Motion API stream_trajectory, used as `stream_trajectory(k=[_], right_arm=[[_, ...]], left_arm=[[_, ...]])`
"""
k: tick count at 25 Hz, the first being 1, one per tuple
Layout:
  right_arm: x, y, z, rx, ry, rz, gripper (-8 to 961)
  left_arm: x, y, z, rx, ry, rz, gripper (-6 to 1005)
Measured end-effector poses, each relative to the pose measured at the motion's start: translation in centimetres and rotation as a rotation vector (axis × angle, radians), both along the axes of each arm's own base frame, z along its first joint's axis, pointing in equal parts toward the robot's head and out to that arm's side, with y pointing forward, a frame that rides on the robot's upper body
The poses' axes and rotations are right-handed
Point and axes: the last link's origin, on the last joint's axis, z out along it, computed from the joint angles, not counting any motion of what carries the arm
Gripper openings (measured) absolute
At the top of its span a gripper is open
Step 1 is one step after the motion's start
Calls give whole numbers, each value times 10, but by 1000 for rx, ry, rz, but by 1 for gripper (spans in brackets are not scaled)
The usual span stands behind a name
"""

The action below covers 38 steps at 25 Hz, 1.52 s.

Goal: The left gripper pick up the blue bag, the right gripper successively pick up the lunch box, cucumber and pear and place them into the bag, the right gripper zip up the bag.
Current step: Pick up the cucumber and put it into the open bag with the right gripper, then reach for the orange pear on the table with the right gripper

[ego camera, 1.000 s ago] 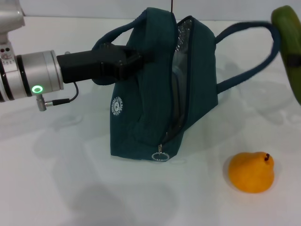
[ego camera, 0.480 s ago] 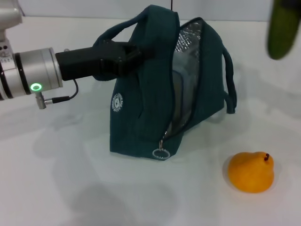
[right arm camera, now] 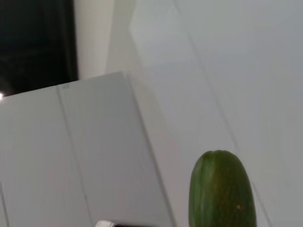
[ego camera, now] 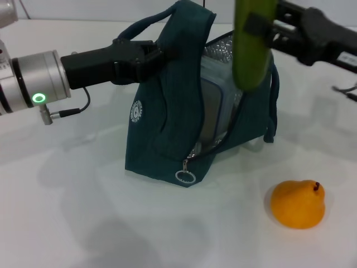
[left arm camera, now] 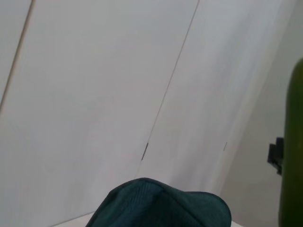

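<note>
The blue bag (ego camera: 162,128) stands unzipped in the middle of the white table, its silver lining showing. My left gripper (ego camera: 149,57) is shut on the bag's top edge by the near handle. Inside the opening, the lunch box (ego camera: 212,109) stands upright. The green cucumber (ego camera: 252,44) hangs upright just above the opening, with my right gripper (ego camera: 266,27) shut on its upper part. The orange pear (ego camera: 298,204) lies on the table to the front right. The left wrist view shows the bag top (left arm camera: 158,205) and the cucumber (left arm camera: 291,156); the right wrist view shows the cucumber tip (right arm camera: 220,189).
The zipper's ring pull (ego camera: 184,177) hangs at the bag's lower front corner. The bag's far handle (ego camera: 272,106) droops down its right side. The white table (ego camera: 83,212) spreads around the bag.
My right arm has carried the cucumber from the far right to just above the bag's opening. The far handle has dropped against the bag, which has shifted slightly left.
</note>
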Motion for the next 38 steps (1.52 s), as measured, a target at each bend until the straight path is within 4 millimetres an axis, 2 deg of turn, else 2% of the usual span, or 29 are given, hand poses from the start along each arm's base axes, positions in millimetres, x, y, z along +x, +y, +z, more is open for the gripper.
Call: stream_trajectory(k=[4,10,25,27,32,35,38], right_arm=[[-11,-1,-22,27,15,43,637],[-15,0,-40,71,-14,50,642],[-4,1,-54,116,-90,12,654],[3,3,-49,146,-65,-36,656],[12,-4,-39,172,-34,-30,800],[29,-19,-19,184,-14,5,834],[56,-43,11,183,-97,71,841]], left_arm=[[0,0,-1,-2,-1,0,49],[2,-1,-5,-12,-2,-3,49],[5,-1,-7,-15,-10,-8,50],[6,-1,-7,-14,-11,-7,50],[4,-1,-7,-11,-13,0,50],[1,-2,-7,-5,-14,7,50],[-1,-3,-8,2,-15,8,50]])
